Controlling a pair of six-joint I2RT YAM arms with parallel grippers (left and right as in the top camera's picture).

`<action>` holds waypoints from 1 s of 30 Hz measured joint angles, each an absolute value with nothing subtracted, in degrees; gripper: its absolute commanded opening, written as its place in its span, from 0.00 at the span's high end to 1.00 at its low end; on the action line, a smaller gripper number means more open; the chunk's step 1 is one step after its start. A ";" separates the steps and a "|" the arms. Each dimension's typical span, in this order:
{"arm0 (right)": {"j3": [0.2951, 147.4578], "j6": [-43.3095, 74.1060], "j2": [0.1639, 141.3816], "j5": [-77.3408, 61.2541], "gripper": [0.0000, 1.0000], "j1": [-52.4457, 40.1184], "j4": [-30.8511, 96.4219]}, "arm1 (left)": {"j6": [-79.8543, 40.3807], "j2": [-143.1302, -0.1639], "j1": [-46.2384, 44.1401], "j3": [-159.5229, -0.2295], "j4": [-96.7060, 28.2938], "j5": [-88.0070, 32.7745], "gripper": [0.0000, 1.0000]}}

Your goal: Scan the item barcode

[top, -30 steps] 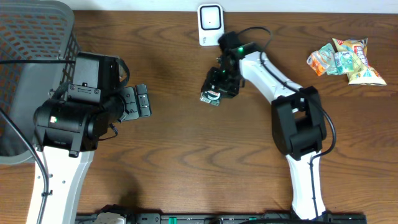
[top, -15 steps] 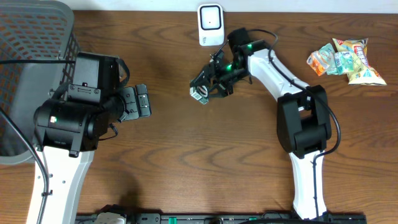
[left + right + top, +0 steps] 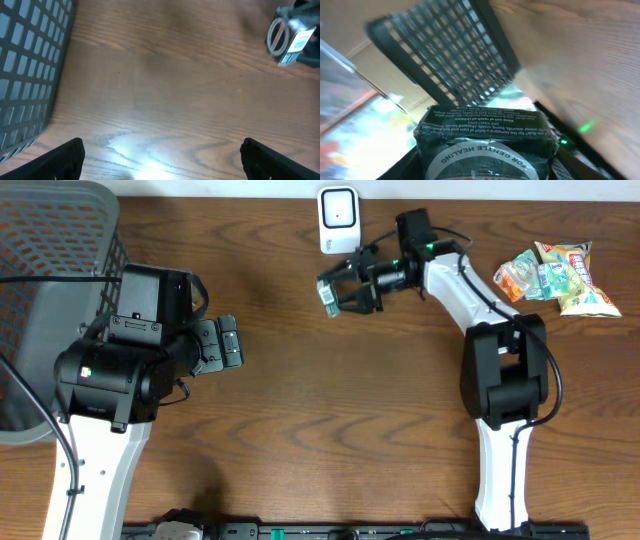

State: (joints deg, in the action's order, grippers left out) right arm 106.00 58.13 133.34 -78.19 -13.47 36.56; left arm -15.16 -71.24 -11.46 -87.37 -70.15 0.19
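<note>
Green box [image 3: 326, 299] is clamped in our right gripper [image 3: 340, 288] and tipped sideways just beside the white scanner [image 3: 338, 218], prob so the barcode faces it imo, while our left gripper [image 3: 226, 344] hangs wide open w/ nothing in it by the basket [image 3: 60, 240].

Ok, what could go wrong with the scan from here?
1. The box in the right gripper hangs tilted beside the scanner, not over it; a barcode shows, but the scan may miss.
2. It seems held at the gripper's tips above the table; more turning might let it slip.
</note>
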 measured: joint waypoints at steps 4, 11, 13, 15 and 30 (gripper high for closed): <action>105.91 69.95 133.34 -78.43 0.47 -13.02 27.88 | -15.16 -71.24 -11.46 -87.37 -70.15 0.19 0.02; 105.58 91.72 133.32 -77.34 0.48 -12.97 4.58 | -15.16 -71.24 -11.46 -87.37 -70.13 0.21 0.02; 105.58 95.26 133.23 -76.95 0.48 -12.97 0.54 | -15.16 -71.24 -11.46 -87.37 -70.13 0.21 0.02; 105.58 97.30 133.12 -76.64 0.48 -12.97 -0.40 | -15.16 -71.24 -11.46 -87.37 -70.15 0.19 0.02; 105.58 94.70 133.12 -74.63 0.48 -13.21 -1.39 | -15.16 -71.24 -11.46 -87.37 -70.15 0.19 0.02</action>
